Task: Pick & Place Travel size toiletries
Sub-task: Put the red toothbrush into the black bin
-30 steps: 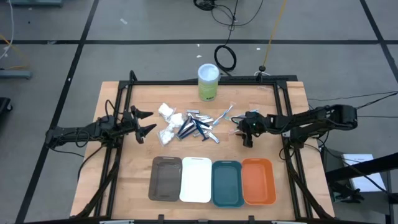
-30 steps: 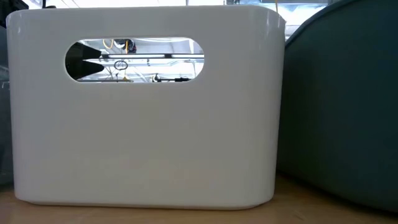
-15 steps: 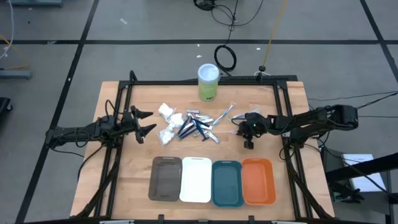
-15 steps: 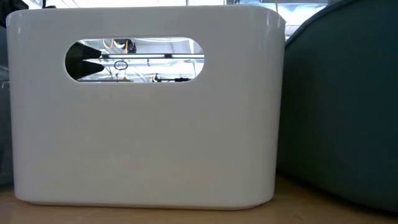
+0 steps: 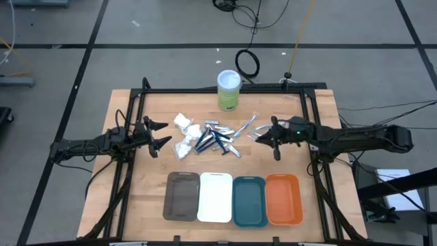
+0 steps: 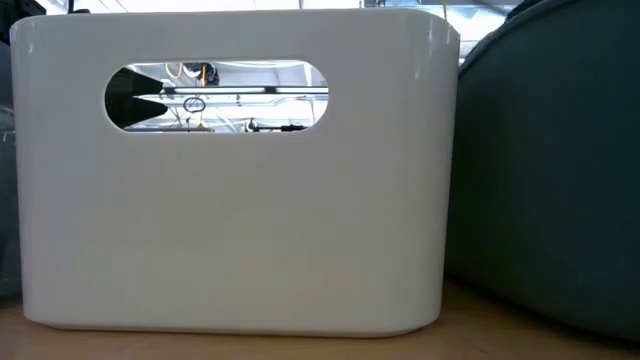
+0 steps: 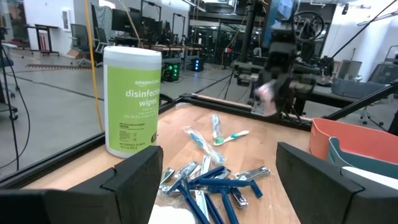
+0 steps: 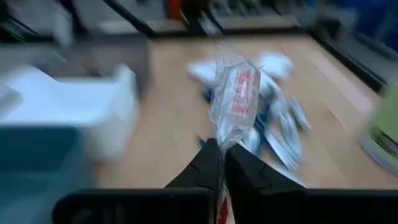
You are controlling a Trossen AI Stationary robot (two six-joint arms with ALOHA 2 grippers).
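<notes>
At three o'clock on the pale wooden desk (image 5: pixel 150 184), seen from above, the right pincer (image 5: pixel 268 139) hangs just beside the heap of small toiletries (image 5: pixel 208 139), which lies at the centre: white soft wads at its nine o'clock edge, dark blue razors in the middle, toothbrushes at two o'clock. The left pincer (image 5: pixel 158 134) waits at nine o'clock, fingers spread wide and empty. A tall green-and-white wipes canister (image 5: pixel 229 89) stands at twelve o'clock, and four rounded trays (brown, white, teal, orange) sit in a row at six o'clock, the orange tray (image 5: pixel 283 199) nearest the right arm.

From desk height, only the white tray's wall (image 6: pixel 230 230) and the teal tray's side (image 6: pixel 550 170) fill the picture.

Past the left wrist, the razors (image 7: pixel 211 186) and silver metal tools lie tangled, with teal toothbrushes (image 7: pixel 217 134) beyond them, and the right arm across the desk carries something pale and blurred.

Past the right wrist, the fingers (image 8: pixel 208 165) are pinched narrow on a clear crinkled packet with red print (image 8: pixel 235 99), lifted off the desk.

So the step in hand looks like carrying a picked item. The next move likely calls for swinging toward six o'clock, choosing a tray, then releasing low over it.
</notes>
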